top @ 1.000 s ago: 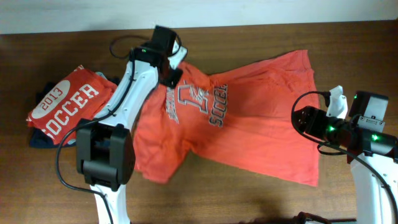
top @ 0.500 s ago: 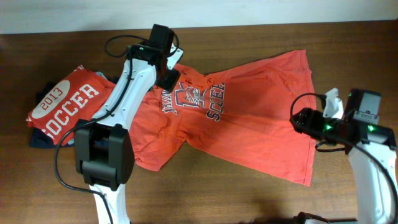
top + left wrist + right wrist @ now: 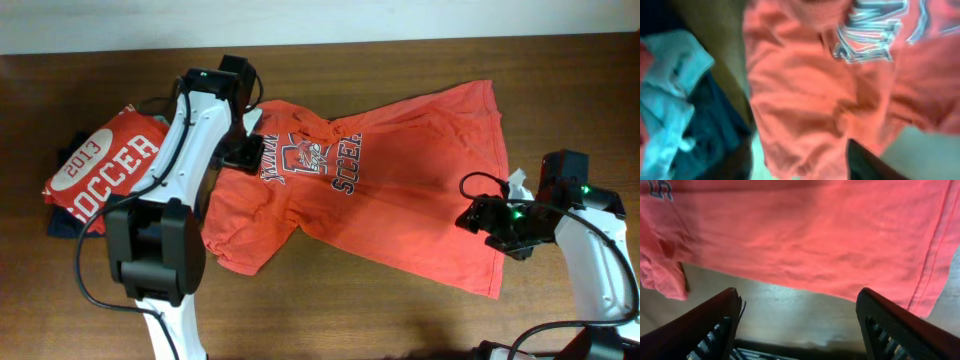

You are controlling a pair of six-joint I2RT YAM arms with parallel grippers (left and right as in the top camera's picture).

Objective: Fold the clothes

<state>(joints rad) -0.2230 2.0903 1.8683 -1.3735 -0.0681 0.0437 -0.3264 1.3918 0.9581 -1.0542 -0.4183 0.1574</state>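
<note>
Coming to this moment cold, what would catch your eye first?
A big orange-red T-shirt sprawls rumpled and diagonal across the middle of the table, its SOCCER print facing up. The left gripper hangs over the shirt's upper-left end beside the print, and the right gripper sits open by the hem on the right. At the far left lies a red shirt printed 2013 SOCCER.

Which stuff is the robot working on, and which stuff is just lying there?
For the job:
orange-red T-shirt
left pincer
right pincer

Just lying about:
red "2013 SOCCER" shirt
navy garment under it
</note>
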